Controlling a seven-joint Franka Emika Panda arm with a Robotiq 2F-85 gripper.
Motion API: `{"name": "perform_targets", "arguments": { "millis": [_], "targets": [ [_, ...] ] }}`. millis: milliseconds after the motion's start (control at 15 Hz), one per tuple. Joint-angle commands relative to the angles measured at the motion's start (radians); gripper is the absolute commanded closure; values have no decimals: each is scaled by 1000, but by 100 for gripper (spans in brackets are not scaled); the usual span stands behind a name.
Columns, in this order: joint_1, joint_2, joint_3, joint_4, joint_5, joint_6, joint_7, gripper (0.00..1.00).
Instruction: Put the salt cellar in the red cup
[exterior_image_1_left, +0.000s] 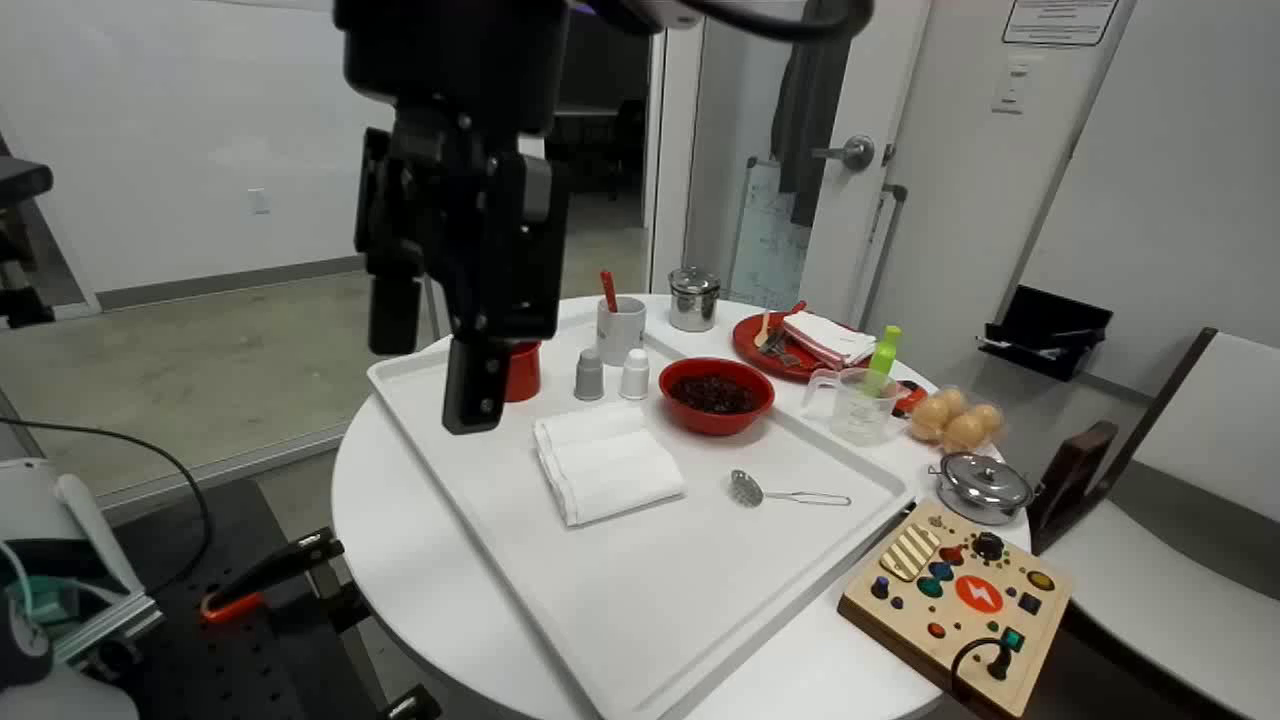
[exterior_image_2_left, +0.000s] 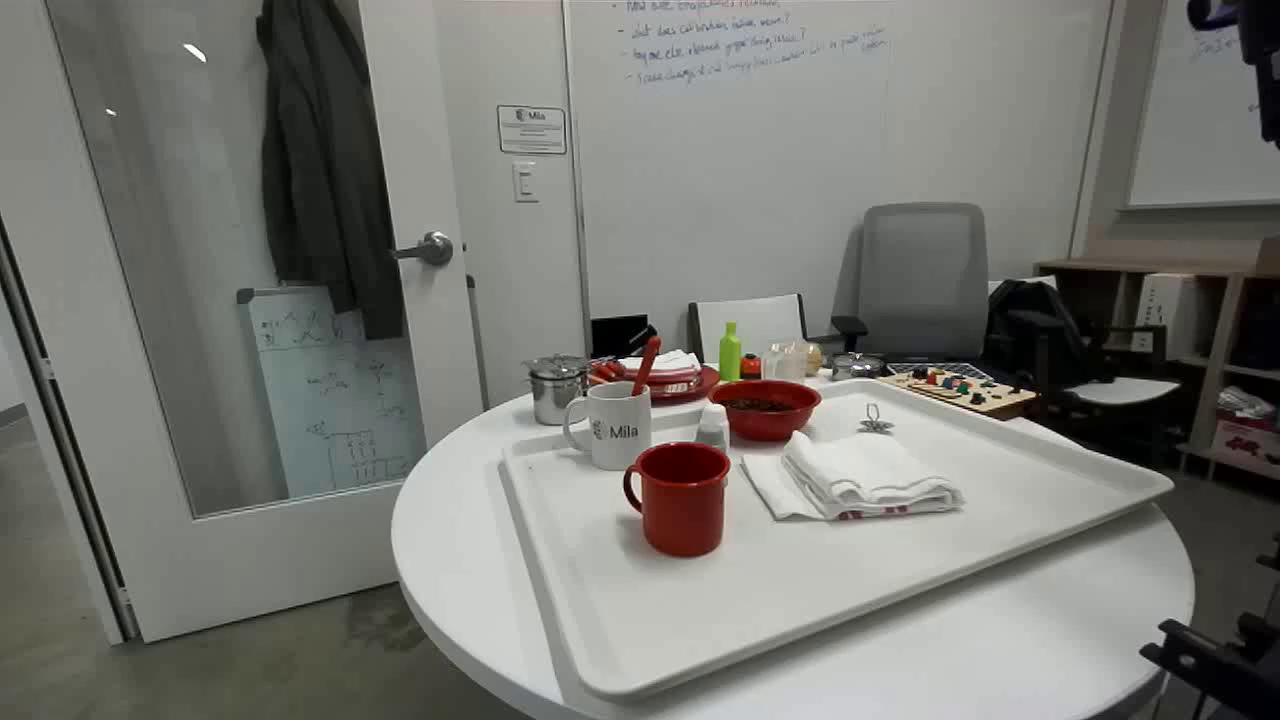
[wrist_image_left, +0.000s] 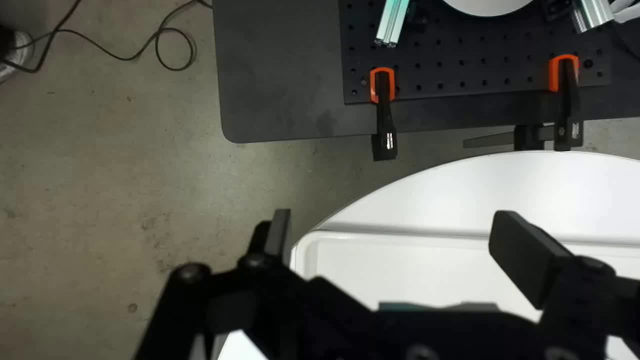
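The salt cellar (exterior_image_1_left: 589, 376), a small grey shaker, stands upright on the white tray (exterior_image_1_left: 680, 600) beside a whiter shaker (exterior_image_1_left: 635, 376). In an exterior view the shakers overlap behind the red cup and are hard to tell apart. The red cup (exterior_image_2_left: 684, 505) stands upright at the tray's far end. It also shows in an exterior view (exterior_image_1_left: 523, 374), partly hidden by my gripper. My gripper (exterior_image_1_left: 435, 355) hangs high above the table, fingers apart and empty. In the wrist view the open fingers (wrist_image_left: 392, 222) frame a tray corner; neither cup nor salt cellar shows there.
A folded white cloth (exterior_image_1_left: 610, 465), a skimmer (exterior_image_1_left: 790, 496) and a red bowl with dark contents (exterior_image_1_left: 715, 398) are on the tray. A white mug (exterior_image_1_left: 621, 332) holding a red-handled utensil stands behind the shakers. A measuring cup (exterior_image_1_left: 862, 408) and a red plate (exterior_image_1_left: 748, 345) lie beyond.
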Motion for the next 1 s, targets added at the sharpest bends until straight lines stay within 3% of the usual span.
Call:
{"name": "perform_targets", "arguments": {
  "millis": [0,467,933],
  "targets": [
    [10,-1,-8,2,-4,-5,5,0],
    [10,-1,-8,2,-4,-5,5,0],
    [119,31,9,-24,94,166,-26,0]
  ]
}}
